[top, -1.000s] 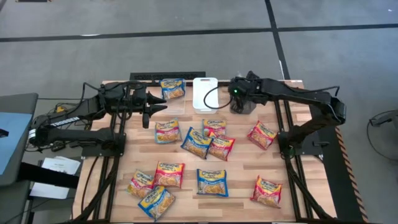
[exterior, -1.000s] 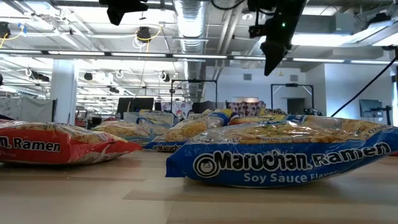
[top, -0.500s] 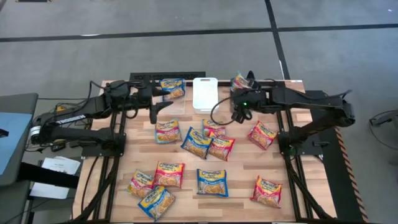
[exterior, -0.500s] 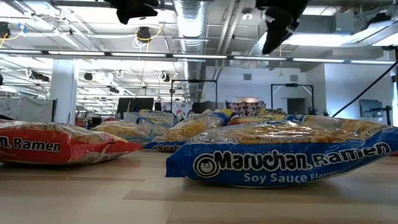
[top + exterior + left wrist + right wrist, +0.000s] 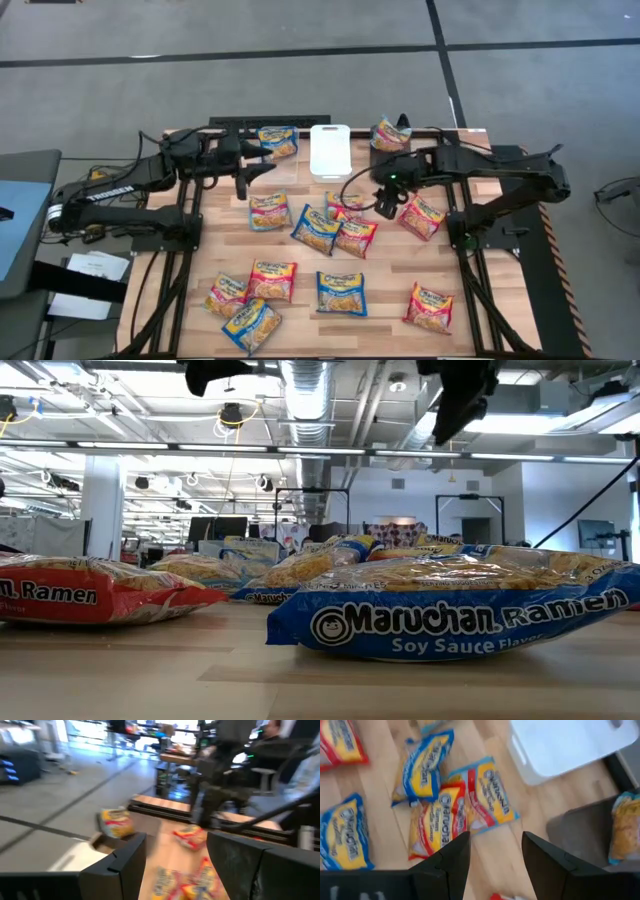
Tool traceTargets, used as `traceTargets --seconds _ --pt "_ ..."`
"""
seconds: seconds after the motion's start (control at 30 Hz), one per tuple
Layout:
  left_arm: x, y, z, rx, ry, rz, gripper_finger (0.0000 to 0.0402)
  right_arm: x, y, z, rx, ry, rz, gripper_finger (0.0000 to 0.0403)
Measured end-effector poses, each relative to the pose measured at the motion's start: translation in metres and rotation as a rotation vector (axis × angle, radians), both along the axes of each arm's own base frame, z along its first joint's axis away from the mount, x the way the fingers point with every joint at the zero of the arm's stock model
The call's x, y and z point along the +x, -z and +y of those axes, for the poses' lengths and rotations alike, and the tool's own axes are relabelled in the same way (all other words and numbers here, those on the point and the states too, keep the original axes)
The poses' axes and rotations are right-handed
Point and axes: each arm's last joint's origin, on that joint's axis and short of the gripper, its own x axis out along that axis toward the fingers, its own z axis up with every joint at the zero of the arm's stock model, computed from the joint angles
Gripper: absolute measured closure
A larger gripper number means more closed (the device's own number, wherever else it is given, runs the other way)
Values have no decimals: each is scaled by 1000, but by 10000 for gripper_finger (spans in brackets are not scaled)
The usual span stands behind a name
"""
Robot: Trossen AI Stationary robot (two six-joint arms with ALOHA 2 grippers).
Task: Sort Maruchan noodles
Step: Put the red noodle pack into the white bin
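Observation:
Several Maruchan noodle packets lie flat on the wooden table (image 5: 390, 290): a cluster (image 5: 335, 225) at the middle, a red one (image 5: 421, 215) to its right, others (image 5: 271, 278) toward the near edge. One packet (image 5: 277, 141) lies in the clear bin, another (image 5: 390, 133) in the dark bin (image 5: 585, 832). My right gripper (image 5: 388, 203) hangs open above the table between the cluster (image 5: 455, 815) and the red packet, pointing steeply down. My left gripper (image 5: 250, 172) stands open and level beside the clear bin, nothing between its fingers (image 5: 120, 862).
A white bin (image 5: 329, 150) stands between the clear and dark bins at the far edge. In the low view a blue packet (image 5: 450, 615) and a red one (image 5: 80, 595) lie close to the camera. Bare wood shows on the table's right side.
My right gripper has left the dark bin and swung toward the near edge, over the table's middle, tipping further down. A packet now shows lying in the dark bin where the gripper stood.

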Motion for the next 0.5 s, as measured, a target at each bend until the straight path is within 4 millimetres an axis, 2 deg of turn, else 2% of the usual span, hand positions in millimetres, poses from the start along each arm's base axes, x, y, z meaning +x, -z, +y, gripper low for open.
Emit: traceTargets --seconds 0.3,0.5 --pt "-13 -4 -7 -133 72 -32 205 27 32 2 115 -92 126 200" --pt "-17 -6 -9 -135 76 -47 206 44 57 2 180 -131 213 200"
